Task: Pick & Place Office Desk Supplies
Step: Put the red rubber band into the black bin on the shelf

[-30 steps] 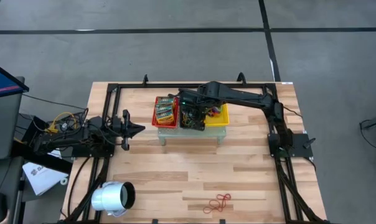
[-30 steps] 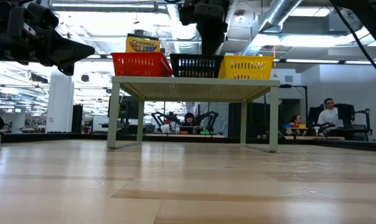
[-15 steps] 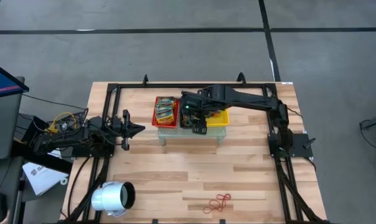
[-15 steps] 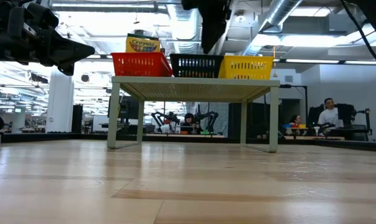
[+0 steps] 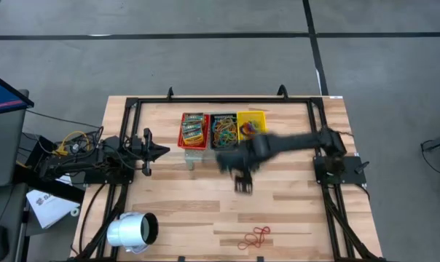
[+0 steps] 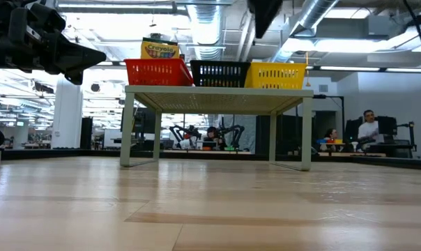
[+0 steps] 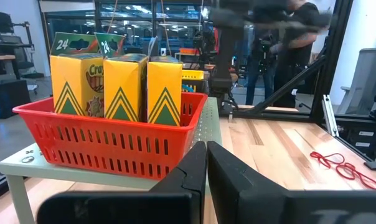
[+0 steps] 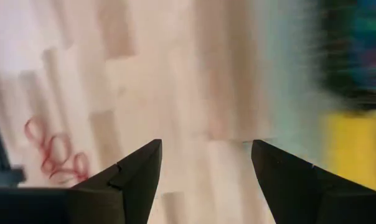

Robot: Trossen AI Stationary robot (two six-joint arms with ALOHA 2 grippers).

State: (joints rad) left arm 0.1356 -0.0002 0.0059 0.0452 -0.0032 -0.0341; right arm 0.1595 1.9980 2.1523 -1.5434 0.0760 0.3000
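Red rubber-band loops (image 5: 255, 236) lie on the wooden table near its front edge and also show in the right wrist view (image 8: 51, 155). More coloured bands fill the black basket (image 5: 224, 129). Green-yellow crayon packets (image 7: 119, 84) stand upright in the red basket (image 5: 194, 129). My right gripper (image 8: 203, 168) is open and holds nothing. It hangs over bare table just in front of the basket stand (image 5: 242, 182). My left gripper (image 7: 206, 163) is shut and empty, at the table's left (image 5: 148, 151), pointing at the red basket.
Red, black and yellow (image 5: 251, 124) baskets sit in a row on a small raised stand (image 6: 217, 94) at the table's far middle. A white cylinder (image 5: 132, 231) lies at the near left corner. Bare wood lies between the stand and the red bands.
My right gripper has risen from the black basket and swung quickly toward the table's near edge, and now hangs over bare table in front of the stand. The black basket's bands, earlier covered by the gripper, now show.
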